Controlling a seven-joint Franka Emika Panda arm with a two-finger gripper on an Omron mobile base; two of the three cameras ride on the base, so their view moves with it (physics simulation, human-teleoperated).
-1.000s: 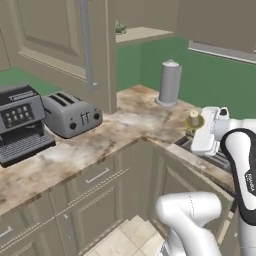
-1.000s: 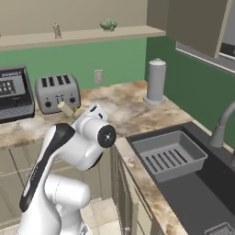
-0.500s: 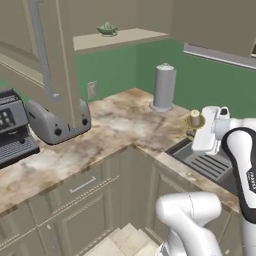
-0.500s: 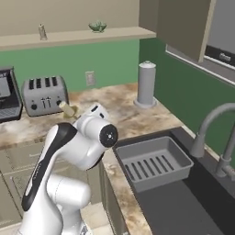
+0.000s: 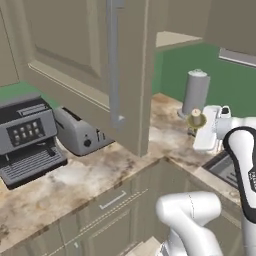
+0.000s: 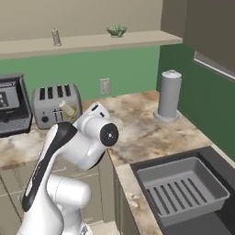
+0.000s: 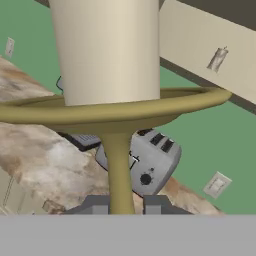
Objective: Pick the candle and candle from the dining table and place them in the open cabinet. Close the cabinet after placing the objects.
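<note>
My gripper [image 7: 120, 205] is shut on the thin brass stem of a candle [image 7: 107, 50], a cream taper standing in a gold drip dish. That candle [image 5: 196, 117] shows small at the right of the left base view, upright above the counter, held by the white hand [image 5: 210, 127]. From the right base view the candle [image 6: 67, 110] sits in front of the toaster [image 6: 55, 104]. The cabinet's beige door [image 5: 65, 45] stands swung open, up close at the left, with its long grey bar handle [image 5: 114, 60]. The other candle and the dining table are out of view.
On the marble counter [image 5: 75, 185] stand a black coffee machine [image 5: 27, 135], a toaster [image 5: 80, 135] and a grey paper towel roll [image 5: 196, 92]. A sink with a dish rack [image 6: 181, 188] lies to the right. The floor of the open cabinet carries a green bowl [image 6: 116, 30].
Both base views have shifted, so the base has driven; the open cabinet door now looms much larger and closer. The candle stays in my shut gripper.
</note>
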